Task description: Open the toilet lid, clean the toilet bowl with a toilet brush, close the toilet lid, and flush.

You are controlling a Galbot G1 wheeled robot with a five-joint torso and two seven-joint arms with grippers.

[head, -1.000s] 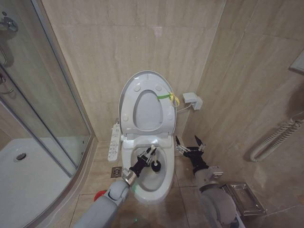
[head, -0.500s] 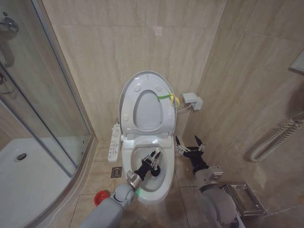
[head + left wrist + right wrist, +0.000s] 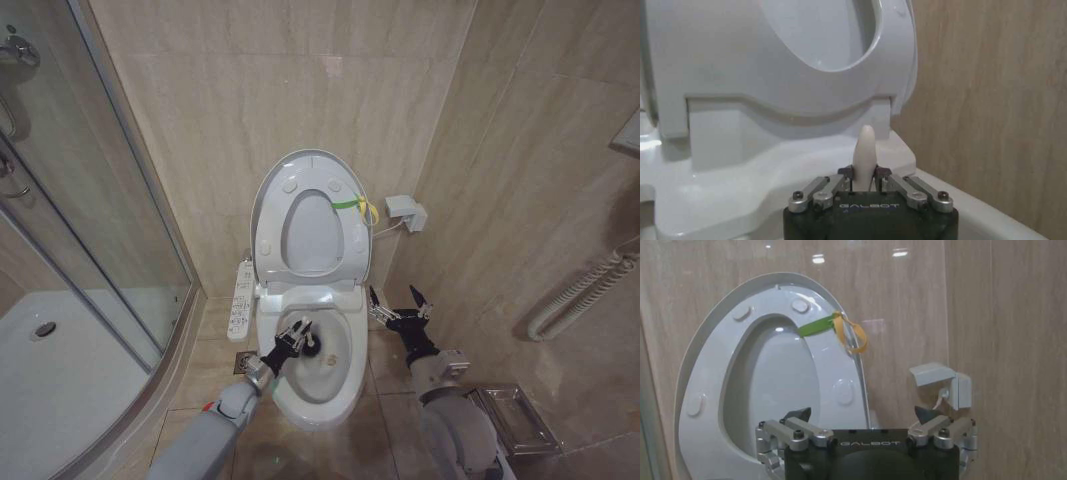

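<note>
Left tool [image 3: 297, 338] clamps toilet brush [image 3: 865, 155] over toilet bowl [image 3: 345, 372]; right tool [image 3: 400, 301] wide open, empty.

Both arms are smooth light-grey shells ending in a metal wrist ring and a black hand. The left gripper [image 3: 865, 176] has a black housing with "GALBOT" in white letters, silver finger links with dark screws and black tips. The right gripper [image 3: 867, 419] matches it: black body, same lettering, silver bolted links, pointed black fingertips.
</note>
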